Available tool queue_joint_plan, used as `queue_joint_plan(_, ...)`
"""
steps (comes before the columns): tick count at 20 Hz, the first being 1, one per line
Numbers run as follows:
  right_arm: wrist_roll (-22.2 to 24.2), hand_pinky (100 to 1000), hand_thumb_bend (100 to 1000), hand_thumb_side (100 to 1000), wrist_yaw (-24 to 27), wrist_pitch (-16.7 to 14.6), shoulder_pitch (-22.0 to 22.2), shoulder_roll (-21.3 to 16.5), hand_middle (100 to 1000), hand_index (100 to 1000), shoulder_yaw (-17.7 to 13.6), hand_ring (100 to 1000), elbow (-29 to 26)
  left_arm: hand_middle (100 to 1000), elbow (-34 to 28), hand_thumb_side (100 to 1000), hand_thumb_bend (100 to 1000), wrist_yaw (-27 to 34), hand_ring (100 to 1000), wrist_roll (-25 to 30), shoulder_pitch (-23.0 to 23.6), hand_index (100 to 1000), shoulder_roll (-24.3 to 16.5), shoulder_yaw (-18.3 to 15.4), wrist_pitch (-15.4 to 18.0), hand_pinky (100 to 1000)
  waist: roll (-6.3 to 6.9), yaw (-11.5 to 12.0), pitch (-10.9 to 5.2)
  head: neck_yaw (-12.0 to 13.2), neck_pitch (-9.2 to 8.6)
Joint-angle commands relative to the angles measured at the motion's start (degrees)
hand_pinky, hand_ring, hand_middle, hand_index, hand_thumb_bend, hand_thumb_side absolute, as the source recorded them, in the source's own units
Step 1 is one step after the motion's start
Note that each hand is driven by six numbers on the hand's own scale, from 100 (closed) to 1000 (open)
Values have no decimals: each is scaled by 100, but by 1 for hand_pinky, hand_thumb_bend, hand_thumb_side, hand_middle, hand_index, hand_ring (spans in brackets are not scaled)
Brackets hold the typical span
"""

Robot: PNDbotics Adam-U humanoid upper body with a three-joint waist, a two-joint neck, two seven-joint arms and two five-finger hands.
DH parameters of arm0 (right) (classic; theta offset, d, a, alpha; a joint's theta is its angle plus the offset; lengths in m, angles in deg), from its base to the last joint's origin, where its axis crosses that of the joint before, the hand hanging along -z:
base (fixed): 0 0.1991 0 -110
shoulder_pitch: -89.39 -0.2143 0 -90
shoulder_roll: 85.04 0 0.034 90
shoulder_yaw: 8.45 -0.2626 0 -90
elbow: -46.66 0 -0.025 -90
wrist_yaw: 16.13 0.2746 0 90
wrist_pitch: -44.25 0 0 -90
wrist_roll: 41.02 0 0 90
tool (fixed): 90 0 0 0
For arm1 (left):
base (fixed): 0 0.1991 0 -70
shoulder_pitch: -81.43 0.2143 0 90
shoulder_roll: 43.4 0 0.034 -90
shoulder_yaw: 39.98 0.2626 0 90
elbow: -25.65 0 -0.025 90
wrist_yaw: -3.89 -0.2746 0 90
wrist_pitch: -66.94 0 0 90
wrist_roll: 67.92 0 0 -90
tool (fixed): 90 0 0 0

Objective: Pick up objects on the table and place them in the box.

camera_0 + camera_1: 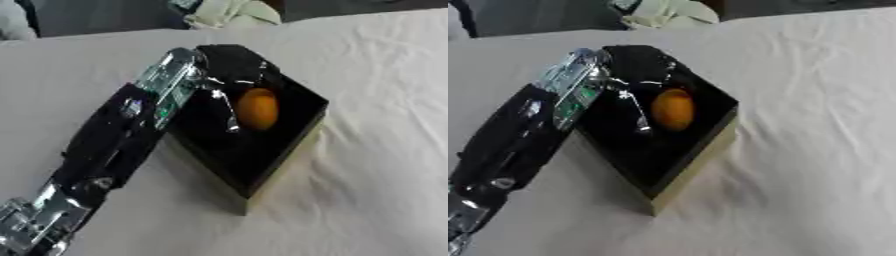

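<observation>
Our left arm (114, 140) comes in from the lower left and crosses the near-left wall of the box (289, 162), a black open-topped box with a pale outer side, set askew on the white tablecloth (385, 165).

Left hand (229, 67) sits over the far-left part of the box opening, black against the black interior (hard to separate the two). A silver-edged finger (226, 107) runs down into the box, just beside the orange object.

Orange object (258, 108): rounded, oval, lying inside the box toward its far side. It appears to rest on the dark floor of the box. We cannot tell whether the finger touches it or stands just clear.

Finger state: we cannot tell. The hand's dark shape merges with the box interior, so curl or spread does not read in either eye view.

Right hand: shows in neither view.

Beyond the far edge of the table, a pale crumpled item (232, 12) lies off the cloth, well apart from the box.
</observation>
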Motion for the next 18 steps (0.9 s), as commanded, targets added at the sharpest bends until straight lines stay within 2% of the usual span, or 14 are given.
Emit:
queue_joint_plan(1, -6, 770, 292, 1000, -19, 7, -22, -102, 667, 860, -38, 751, -88, 808, -226, 462, 539, 139, 776, -61, -72, 877, -117, -126, -66, 610, -37, 3, -111, -8, -14)
queue_joint_plan(7, -21, 770, 291, 1000, -26, 8, -12, -110, 668, 861, -50, 751, -88, 772, -735, 430, 455, 659, 736, -141, -49, 831, -280, -294, -306, 568, -42, 15, -126, -16, -43)
queue_joint_plan(10, -34, 770, 292, 1000, -32, 4, -8, -117, 668, 861, -64, 751, -88, 744, -1136, 406, 409, 1077, 693, -268, -16, 799, -475, -483, -544, 528, -41, 26, -132, -38, -61)
queue_joint_plan(13, -57, 769, 294, 1000, -42, 0, -1, -126, 668, 861, -84, 751, -88, 728, -1610, 395, 373, 1560, 664, -465, 140, 771, -766, -846, -955, 507, -36, 44, -133, -99, -90)
queue_joint_plan(18, -98, 769, 295, 1000, -67, -2, 7, -156, 668, 861, -117, 750, -88, 711, -2415, 380, 364, 2362, 634, -977, 602, 747, -1305, -1608, -1805, 488, -39, 87, -122, -196, -73)
